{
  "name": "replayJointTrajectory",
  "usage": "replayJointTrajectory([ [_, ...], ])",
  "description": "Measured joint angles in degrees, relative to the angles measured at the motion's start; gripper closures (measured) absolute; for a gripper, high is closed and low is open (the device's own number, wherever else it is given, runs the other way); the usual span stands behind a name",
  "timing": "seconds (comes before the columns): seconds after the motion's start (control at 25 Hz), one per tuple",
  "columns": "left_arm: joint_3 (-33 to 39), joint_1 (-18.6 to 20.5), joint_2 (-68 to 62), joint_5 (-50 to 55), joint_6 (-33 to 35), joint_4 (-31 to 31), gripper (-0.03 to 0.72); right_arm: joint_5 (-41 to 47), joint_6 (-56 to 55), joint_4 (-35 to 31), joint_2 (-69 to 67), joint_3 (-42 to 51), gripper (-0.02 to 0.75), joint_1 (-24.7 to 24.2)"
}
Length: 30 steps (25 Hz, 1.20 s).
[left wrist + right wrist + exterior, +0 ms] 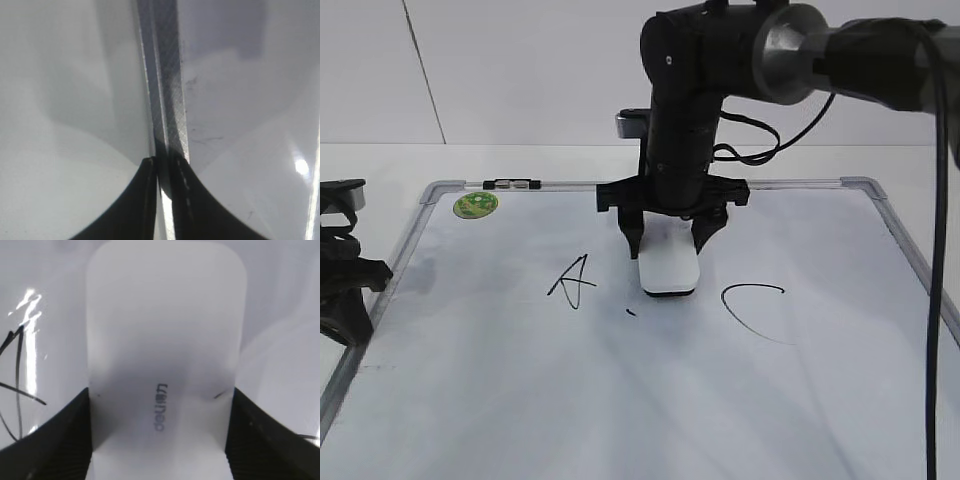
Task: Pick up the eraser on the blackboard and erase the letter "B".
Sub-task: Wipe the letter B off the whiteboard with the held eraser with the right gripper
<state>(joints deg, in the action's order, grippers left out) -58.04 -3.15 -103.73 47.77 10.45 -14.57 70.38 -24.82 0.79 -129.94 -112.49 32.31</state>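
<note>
The eraser (668, 272) lies flat on the blackboard (620, 400), between the black "A" (572, 281) on its left and the black "C" (756, 305) on its right, in the exterior view. The right gripper (668, 240) comes straight down over it, one finger on each long side — the wrist view shows the white block (165, 355) filling the space between the two dark ribbed pads (60, 440), both of them pressed against its sides, so the gripper is clamped on the eraser. Small grey print sits on the block's top face close to the pads. The near end of the eraser sticks out past the fingers toward the camera of the exterior view, its thin dark base resting on the board.

Of the letter "B" only a small black fleck (630, 313) shows, just in front of the eraser's left corner.

A round green sticker (476, 205) sits in the board's far left corner, well apart from the eraser.

The left gripper (165, 172) hangs at the board's left side — its wrist view looks down on the grey frame strip (165, 90) with the two dark fingers drawn together and only a sliver between them, holding nothing. The board rests on a white worktop (380, 170).
</note>
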Motion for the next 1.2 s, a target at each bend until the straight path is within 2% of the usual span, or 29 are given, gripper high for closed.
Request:
replayJointTrajectory([
  [0.56,-0.04,0.0,-0.09,0.13,-0.1,0.22,0.645,0.0,1.51,2.31,-0.5,0.0,0.195,-1.74],
  [1.2,-0.13,0.0,-0.09,0.44,-0.63,1.03,0.645,0.12,6.96,-0.79,-1.99,-0.1,0.195,-0.72],
])
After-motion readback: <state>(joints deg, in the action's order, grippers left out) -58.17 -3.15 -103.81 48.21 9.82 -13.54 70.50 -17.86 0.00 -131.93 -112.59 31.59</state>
